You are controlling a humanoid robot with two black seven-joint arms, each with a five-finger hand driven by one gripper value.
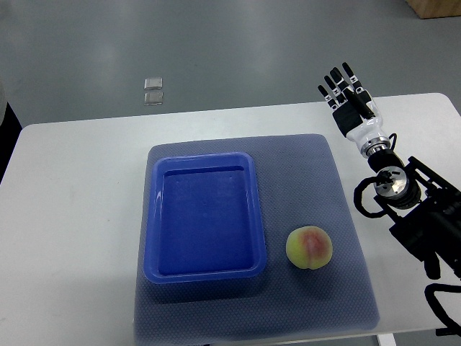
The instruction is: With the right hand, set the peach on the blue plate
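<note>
A yellow-green peach (310,247) with a red blush lies on the grey mat, just right of the blue plate's near right corner. The blue plate (153,216) is a rectangular tray with nothing in it, sitting on the mat's left half. My right hand (347,94) hovers over the table's far right area, well beyond the peach, with its fingers straight and spread, holding nothing. Its black arm comes in from the right edge. The left arm does not show.
A grey mat (346,216) covers the middle of the white table (72,202). Two small clear squares (153,91) lie on the floor beyond the table's far edge. A brown box corner (436,7) shows at top right.
</note>
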